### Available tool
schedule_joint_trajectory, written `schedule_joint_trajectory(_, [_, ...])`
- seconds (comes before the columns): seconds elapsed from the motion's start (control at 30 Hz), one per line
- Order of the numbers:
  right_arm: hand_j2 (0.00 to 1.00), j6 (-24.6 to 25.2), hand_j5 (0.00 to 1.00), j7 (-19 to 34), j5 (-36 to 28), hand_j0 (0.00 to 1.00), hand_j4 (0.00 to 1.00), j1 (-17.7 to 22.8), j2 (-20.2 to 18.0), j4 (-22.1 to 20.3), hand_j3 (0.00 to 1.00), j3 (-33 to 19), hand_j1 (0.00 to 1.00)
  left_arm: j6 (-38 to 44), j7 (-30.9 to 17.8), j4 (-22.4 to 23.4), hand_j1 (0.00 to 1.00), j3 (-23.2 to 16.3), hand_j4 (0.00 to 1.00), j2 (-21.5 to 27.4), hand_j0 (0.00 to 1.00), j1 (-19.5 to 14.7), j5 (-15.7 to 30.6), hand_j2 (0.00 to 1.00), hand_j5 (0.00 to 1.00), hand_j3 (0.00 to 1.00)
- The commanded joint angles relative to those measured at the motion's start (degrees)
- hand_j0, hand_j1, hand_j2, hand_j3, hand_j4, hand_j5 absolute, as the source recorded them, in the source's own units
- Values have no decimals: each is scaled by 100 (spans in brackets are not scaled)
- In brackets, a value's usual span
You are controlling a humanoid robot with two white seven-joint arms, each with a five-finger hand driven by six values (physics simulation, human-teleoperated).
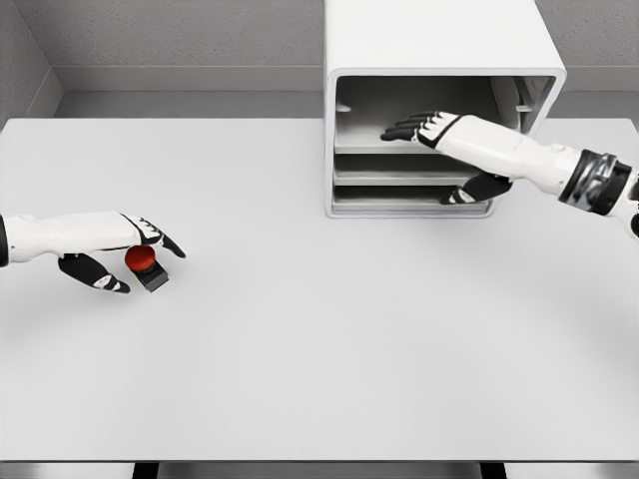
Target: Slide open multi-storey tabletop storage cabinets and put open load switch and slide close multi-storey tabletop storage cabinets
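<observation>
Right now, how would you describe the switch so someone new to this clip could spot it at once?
Start at the wide white table and go to its left side, far from the white cabinet at the back. There the left hand is open around the switch. It is a small dark block with a round red button on top, the only red thing in view.

A matt, smooth white table [300, 379] carries a storage cabinet [439, 40] of matt pale grey, metal-like panels. Well left of the cabinet, a load switch [143, 263] shows a glossy red cap (plastic, by its sheen) on a dark matt base.
</observation>
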Motion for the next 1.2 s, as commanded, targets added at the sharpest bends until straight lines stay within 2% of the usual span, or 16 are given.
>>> schedule_joint_trajectory(0.0, [100, 13, 100, -3, 28, 100, 100, 0, 74, 6, 100, 6, 100, 10, 2, -5, 81, 7, 81, -13, 81, 0, 38, 81, 81, 81])
schedule_joint_trajectory(0.23, [100, 13, 100, -3, 151, 100, 100, -44, 197, 269, 100, 6, 100, 10, 2, 4, 66, -2, 66, -13, 66, 9, 30, 66, 66, 66])
schedule_joint_trajectory(0.5, [100, 13, 100, -3, 336, 100, 100, -105, 408, 709, 100, -2, 100, 10, -7, 13, 66, -2, 66, -13, 66, 44, 3, 66, 66, 66])
schedule_joint_trajectory(0.53, [100, 13, 100, -3, 336, 100, 100, -105, 399, 770, 100, -2, 100, 10, -7, 30, 60, -2, 60, -13, 60, 44, 3, 60, 60, 60])
schedule_joint_trajectory(0.67, [100, 13, 100, -3, 336, 100, 100, -97, 399, 832, 100, -2, 100, 10, -7, 56, 54, -2, 54, -4, 54, 44, 3, 54, 54, 54])
schedule_joint_trajectory(0.7, [100, 13, 100, -3, 336, 100, 100, -88, 408, 841, 100, -2, 100, 10, -16, 65, 48, -2, 48, -4, 48, 44, 3, 48, 48, 48])
schedule_joint_trajectory(0.77, [100, 13, 100, -3, 336, 100, 100, -88, 408, 841, 100, 6, 100, 10, -33, 83, 44, -2, 44, -13, 44, 44, 3, 44, 44, 44])
schedule_joint_trajectory(1.07, [100, 13, 100, -3, 362, 100, 100, -35, 416, 788, 100, 103, 100, 10, -42, 179, 42, 86, 42, -22, 42, -35, -50, 42, 42, 42])
schedule_joint_trajectory(1.17, [100, 13, 100, -12, 354, 100, 100, -35, 364, 753, 100, 86, 100, 10, -42, 136, 42, 86, 42, -30, 42, -211, -50, 42, 42, 42])
